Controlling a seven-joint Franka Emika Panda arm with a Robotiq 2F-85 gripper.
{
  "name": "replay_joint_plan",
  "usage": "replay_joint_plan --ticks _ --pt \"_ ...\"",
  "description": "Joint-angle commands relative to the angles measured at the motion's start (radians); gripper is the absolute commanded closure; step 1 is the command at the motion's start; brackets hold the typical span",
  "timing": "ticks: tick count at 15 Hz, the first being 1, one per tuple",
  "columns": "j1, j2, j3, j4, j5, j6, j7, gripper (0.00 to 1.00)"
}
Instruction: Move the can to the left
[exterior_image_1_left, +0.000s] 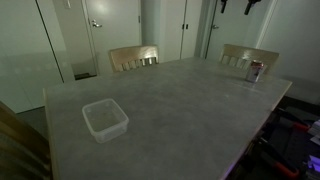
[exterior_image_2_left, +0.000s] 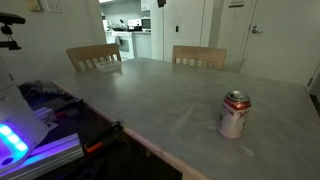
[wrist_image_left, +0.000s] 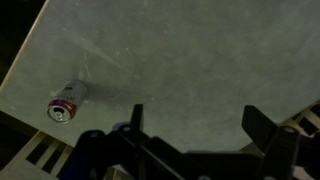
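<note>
The can (exterior_image_1_left: 256, 70) is a small silvery drink can with red markings. It stands upright on the grey table near the far right corner in an exterior view, and near the front right (exterior_image_2_left: 234, 113) in an exterior view. In the wrist view it shows at the left (wrist_image_left: 68, 101), close to the table edge. My gripper (wrist_image_left: 196, 118) shows in the wrist view and one exterior view. It is open and empty, high above the table, to the left of the can.
A clear square plastic container (exterior_image_1_left: 104, 119) sits on the grey table (exterior_image_1_left: 180, 105) near its front left. Two wooden chairs (exterior_image_1_left: 133, 58) (exterior_image_1_left: 248, 54) stand at the far side. Equipment with purple light (exterior_image_2_left: 30, 125) lies beside the table.
</note>
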Motion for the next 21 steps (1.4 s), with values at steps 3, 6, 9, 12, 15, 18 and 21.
replay_joint_plan --ticks 3,6,9,12,15,18,21 --pt "-0.052 0.183 -0.113 0.119 0.001 0.054 0.053 0.0" --pt "-0.064 0.28 -0.184 0.188 0.013 0.054 0.046 0.0" --pt "-0.069 0.369 -0.25 0.252 0.039 0.049 0.022 0.0" --pt "-0.08 0.451 -0.308 0.301 0.067 0.061 -0.001 0.0" --pt "-0.101 0.524 -0.354 0.335 0.117 0.069 -0.074 0.0" --pt "-0.129 0.587 -0.39 0.356 0.158 0.077 -0.172 0.0" --pt "-0.156 0.64 -0.413 0.361 0.194 0.093 -0.241 0.0"
